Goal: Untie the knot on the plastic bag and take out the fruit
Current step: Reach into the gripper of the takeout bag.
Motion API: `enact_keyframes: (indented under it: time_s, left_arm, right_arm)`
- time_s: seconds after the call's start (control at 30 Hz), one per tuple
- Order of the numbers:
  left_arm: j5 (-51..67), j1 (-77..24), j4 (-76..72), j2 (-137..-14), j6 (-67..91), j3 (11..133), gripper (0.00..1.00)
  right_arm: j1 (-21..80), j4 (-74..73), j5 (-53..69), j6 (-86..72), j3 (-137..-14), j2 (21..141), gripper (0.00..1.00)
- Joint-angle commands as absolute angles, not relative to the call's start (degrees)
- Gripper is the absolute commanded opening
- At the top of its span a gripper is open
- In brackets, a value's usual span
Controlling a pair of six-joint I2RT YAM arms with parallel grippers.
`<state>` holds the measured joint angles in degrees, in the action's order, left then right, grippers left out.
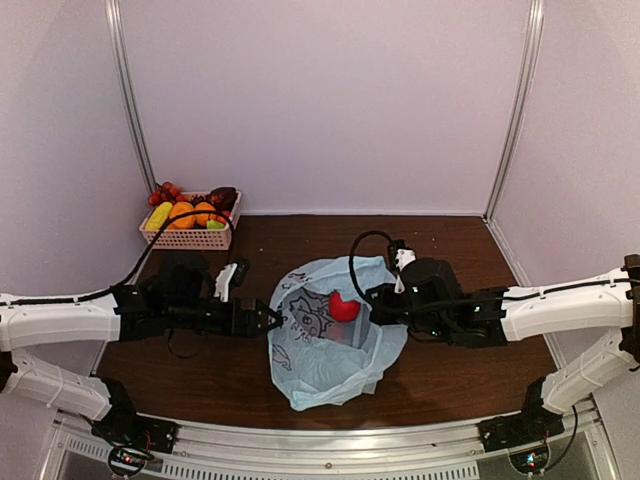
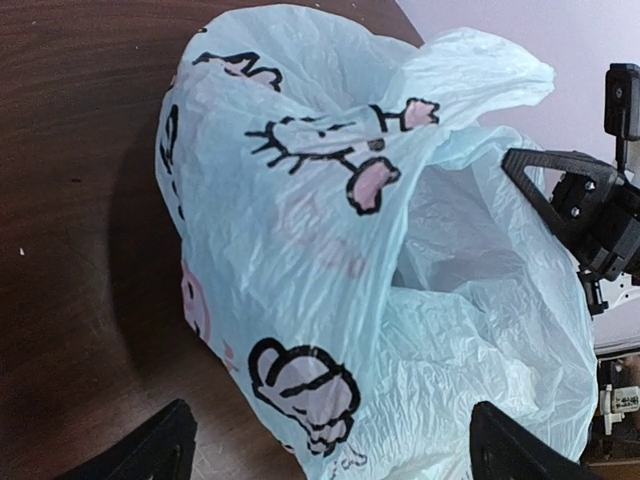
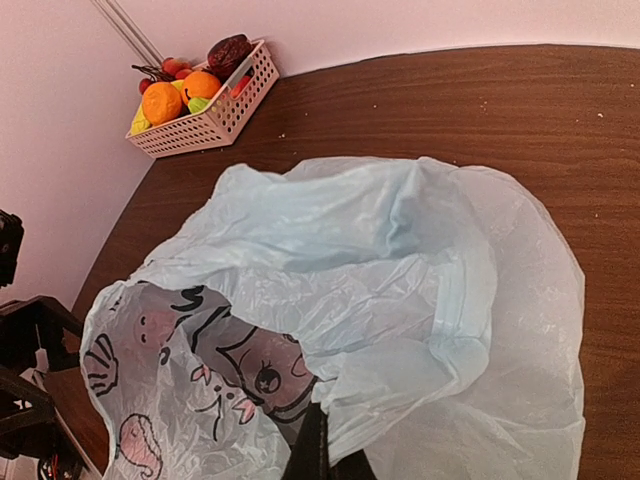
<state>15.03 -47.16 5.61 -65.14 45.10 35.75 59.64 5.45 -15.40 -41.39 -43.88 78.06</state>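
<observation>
The light blue plastic bag [image 1: 330, 350] lies mid-table with its mouth gaping; no knot shows. A red fruit [image 1: 344, 307] sits inside the opening. My left gripper [image 1: 270, 320] is open at the bag's left side, its fingertips [image 2: 160, 448] wide apart, with the printed wall [image 2: 300, 300] bulging between them [image 2: 335, 450]. My right gripper [image 1: 375, 296] is at the bag's right rim, shut, with a fold of the bag [image 3: 400, 330] pinched at its tips [image 3: 318, 450].
A pink lattice basket [image 1: 190, 238] with orange, yellow, green and dark red fruit stands in the back left corner, also seen in the right wrist view as the basket [image 3: 215, 125]. White walls close in the brown table [image 1: 460, 250] on three sides.
</observation>
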Motion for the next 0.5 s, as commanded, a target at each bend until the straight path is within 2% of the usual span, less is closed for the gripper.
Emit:
enact_keyframes:
  time_s: [0.0, 0.13, 0.27, 0.47]
  left_arm:
    - [14.38, -48.11, -5.58, -68.12, 49.59, 33.52, 0.97]
    - [13.99, -48.47, -6.87, -72.4, 49.57, 34.34, 0.92]
    - [12.24, -49.19, -7.62, -74.4, 48.18, 36.26, 0.77]
    - [7.65, -49.2, -6.46, -76.94, 46.05, 38.98, 0.26]
  right_arm:
    - [59.38, 5.37, -15.28, -41.57, -42.91, 77.05, 0.0]
    - [59.38, 5.36, -15.73, -41.42, -42.33, 76.32, 0.0]
    - [59.34, 5.53, -15.52, -40.8, -42.1, 75.88, 0.0]
    - [59.34, 6.65, -12.95, -40.22, -41.84, 76.31, 0.0]
